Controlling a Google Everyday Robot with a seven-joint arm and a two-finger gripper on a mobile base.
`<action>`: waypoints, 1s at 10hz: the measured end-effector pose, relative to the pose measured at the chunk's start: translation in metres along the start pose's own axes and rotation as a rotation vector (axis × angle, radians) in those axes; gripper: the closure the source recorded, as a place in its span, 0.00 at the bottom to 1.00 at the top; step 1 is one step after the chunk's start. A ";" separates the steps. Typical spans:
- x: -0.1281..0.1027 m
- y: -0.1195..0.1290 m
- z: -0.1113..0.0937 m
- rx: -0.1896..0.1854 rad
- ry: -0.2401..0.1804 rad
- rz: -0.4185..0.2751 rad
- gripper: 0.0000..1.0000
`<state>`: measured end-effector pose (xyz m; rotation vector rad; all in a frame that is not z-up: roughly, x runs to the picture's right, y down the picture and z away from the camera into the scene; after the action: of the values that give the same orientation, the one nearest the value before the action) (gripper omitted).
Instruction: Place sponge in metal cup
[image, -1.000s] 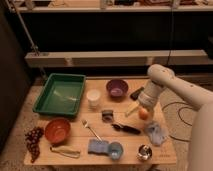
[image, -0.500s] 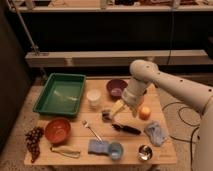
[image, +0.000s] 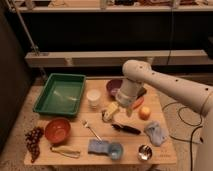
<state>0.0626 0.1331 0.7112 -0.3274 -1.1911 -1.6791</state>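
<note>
Pale wooden surface (image: 75, 120), crowded. At back left, green rectangular plastic tray (image: 60, 94), then white cup (image: 93, 98) and purple bowl (image: 114, 86). At front left, round red-orange bowl (image: 57, 130) and dark grape bunch (image: 33, 141). Along front edge, flat blue sponge (image: 97, 146) just beside small blue cup (image: 115, 150); small metal cup (image: 144, 152) further right. Near right edge, round orange fruit (image: 144, 113) and crumpled grey-blue cloth (image: 154, 133). End effector (image: 111, 112) low over the middle, between white cup and fruit.

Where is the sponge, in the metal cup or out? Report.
Out. The blue sponge is by the small blue cup near the front edge of the table; the metal cup stands apart at the front right corner.
</note>
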 end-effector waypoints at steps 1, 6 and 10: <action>0.001 -0.001 0.000 0.000 -0.001 -0.002 0.20; 0.026 -0.017 0.013 -0.018 0.027 -0.167 0.20; 0.072 -0.080 0.056 0.028 0.027 -0.409 0.20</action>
<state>-0.0539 0.1389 0.7436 -0.0417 -1.3231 -2.0052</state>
